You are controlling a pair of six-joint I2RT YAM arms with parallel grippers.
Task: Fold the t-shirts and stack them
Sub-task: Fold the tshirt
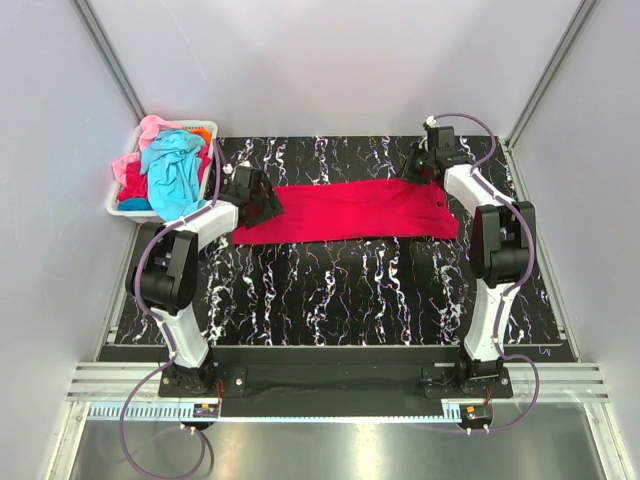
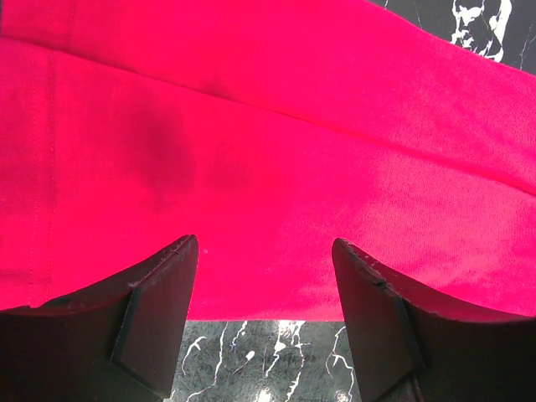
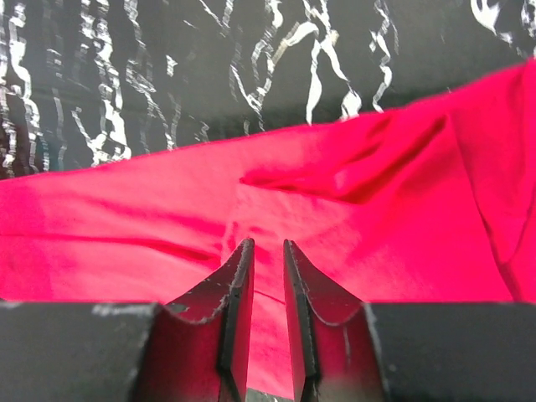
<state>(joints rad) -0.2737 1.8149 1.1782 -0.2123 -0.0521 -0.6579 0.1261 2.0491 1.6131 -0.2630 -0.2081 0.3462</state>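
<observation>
A crimson-red t-shirt (image 1: 350, 210) lies folded into a long strip across the black marbled mat (image 1: 340, 290). My left gripper (image 1: 262, 205) is open over the strip's left end. In the left wrist view its fingers straddle the cloth's near edge (image 2: 268, 126) around the gripper's middle (image 2: 265, 243). My right gripper (image 1: 425, 170) is at the strip's far right corner. In the right wrist view its jaws (image 3: 266, 243) are nearly together with red cloth (image 3: 377, 218) between them, and creases run toward the tips. Turquoise (image 1: 175, 165), pink (image 1: 155, 127) and orange (image 1: 203, 132) t-shirts lie in the basket.
A white plastic basket (image 1: 120, 205) stands at the mat's far left corner, just left of my left arm. Grey walls and metal rails enclose the sides. Bare mat lies in front of the red strip.
</observation>
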